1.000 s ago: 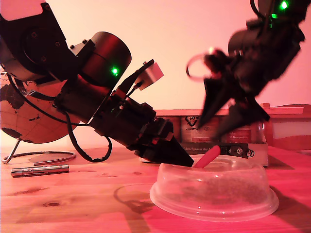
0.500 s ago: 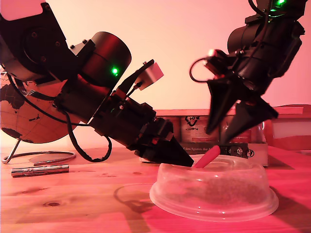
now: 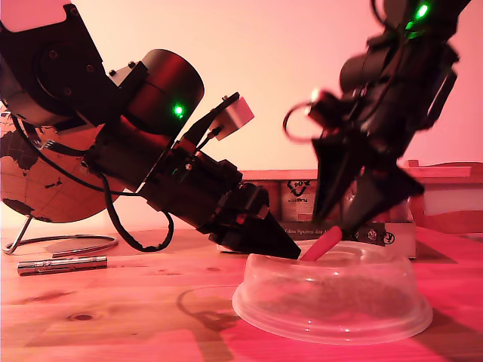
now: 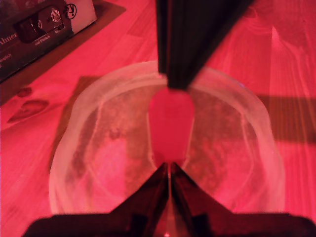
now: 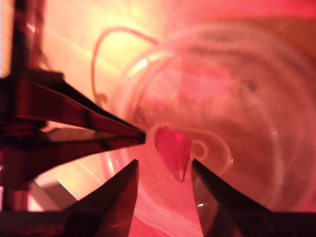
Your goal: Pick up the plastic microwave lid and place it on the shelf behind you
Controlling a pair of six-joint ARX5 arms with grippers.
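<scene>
The plastic microwave lid (image 3: 332, 298) (image 4: 98, 163) (image 5: 247, 113) sits dome-up on the wooden table, with its red-pink tab (image 3: 323, 243) (image 4: 170, 123) (image 5: 173, 148) slanting up from the top. My first gripper (image 3: 293, 253) (image 4: 168, 168) (image 5: 142, 137) comes in from the exterior view's left. It is shut, and its pointed tips rest at the foot of the tab. My second gripper (image 3: 339, 224) (image 5: 164, 164) hangs open over the tab from the exterior view's right, one finger on each side of it without touching. The shelf (image 3: 268, 175) is a thin pale plank behind the lid.
A globe on a wire stand (image 3: 41, 185) and a metal pen-like rod (image 3: 62, 265) lie at the exterior view's left. A dark printed box (image 3: 377, 234) (image 4: 44, 24) sits just behind the lid, below labelled containers (image 3: 298, 200).
My second gripper has come down and slightly toward the exterior view's left, so its open fingers now straddle the tab. The first arm and the lid have not moved.
</scene>
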